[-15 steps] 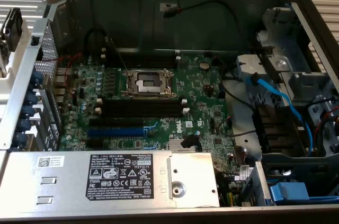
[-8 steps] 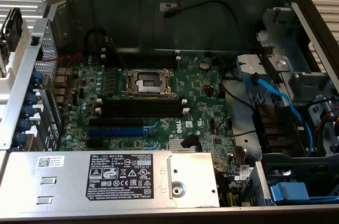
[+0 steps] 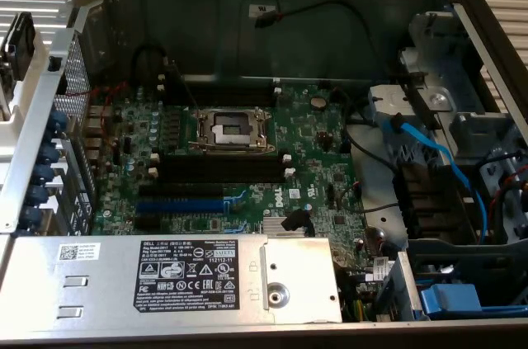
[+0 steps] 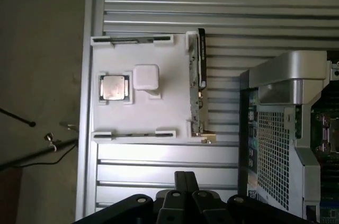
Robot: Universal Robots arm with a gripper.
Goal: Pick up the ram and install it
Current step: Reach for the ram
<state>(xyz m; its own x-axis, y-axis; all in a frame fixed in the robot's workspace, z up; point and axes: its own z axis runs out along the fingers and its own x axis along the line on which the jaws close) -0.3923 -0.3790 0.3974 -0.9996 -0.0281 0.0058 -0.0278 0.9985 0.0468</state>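
Note:
In the wrist view the ram [image 4: 200, 75], a thin dark green stick, stands on its long edge in a holder at the top or bottom edge of a white tray [image 4: 159, 113] beside the computer case. My gripper [image 4: 180, 177] hovers off the tray's edge, apart from the ram, its dark fingers pressed together with nothing between them. In the exterior view a dark card shows at the far left outside the case. The black memory slots [image 3: 221, 169] with white end clips lie below the CPU socket [image 3: 231, 128] and hold no stick.
The tray also carries a CPU chip [image 4: 113, 87] and a white block [image 4: 145, 77]. The case's perforated rear wall [image 4: 273, 150] stands beside the tray. Inside are a blue expansion slot [image 3: 180, 202], blue cables [image 3: 429, 147] and the power supply [image 3: 165, 279].

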